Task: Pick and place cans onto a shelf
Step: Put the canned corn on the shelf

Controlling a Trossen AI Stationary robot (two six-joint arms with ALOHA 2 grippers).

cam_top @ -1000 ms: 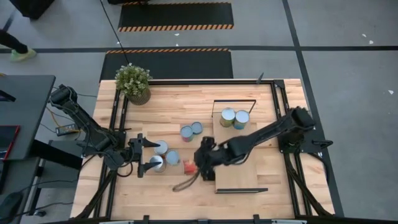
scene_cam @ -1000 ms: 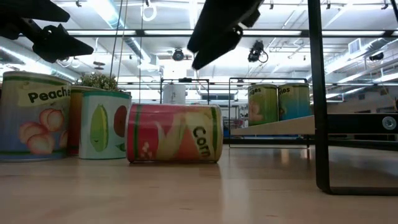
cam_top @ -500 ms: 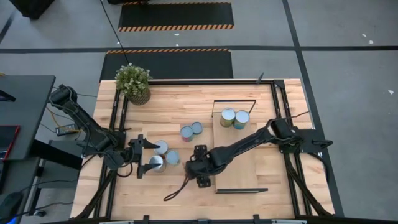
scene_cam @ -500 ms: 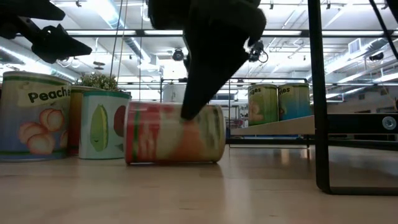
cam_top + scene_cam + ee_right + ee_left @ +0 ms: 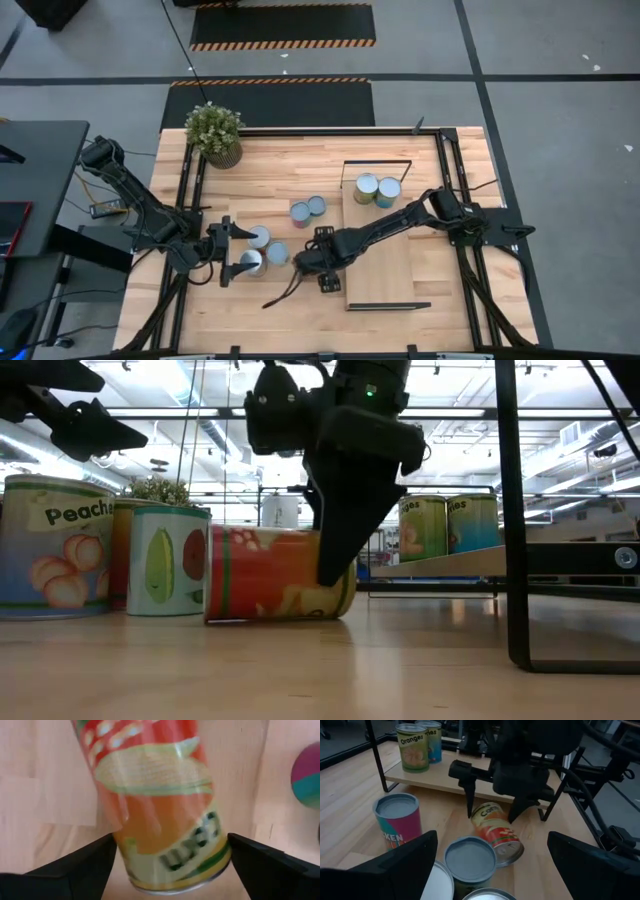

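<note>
A red-and-orange corn can lies on its side on the table, just left of the shelf. My right gripper points steeply down over it, open, one finger on each side of its curved wall. Two cans stand on the shelf's far end. At the table's left, my left gripper waits open beside three upright cans. Two more cans stand mid-table. My right gripper straddles the lying can's curved wall near one end, from above, fingers across its length. One finger stands in front of the can in the low view. Whether the fingers touch it I cannot tell. The can rests on the table.
A potted plant stands at the far left corner. The shelf's black frame post rises close to the right of the lying can. A cable trails on the table near the right gripper.
My right gripper has come down onto the lying can, tipping to point more steeply down. The can has rolled about its long axis in place: a different part of its label now faces the low camera.
</note>
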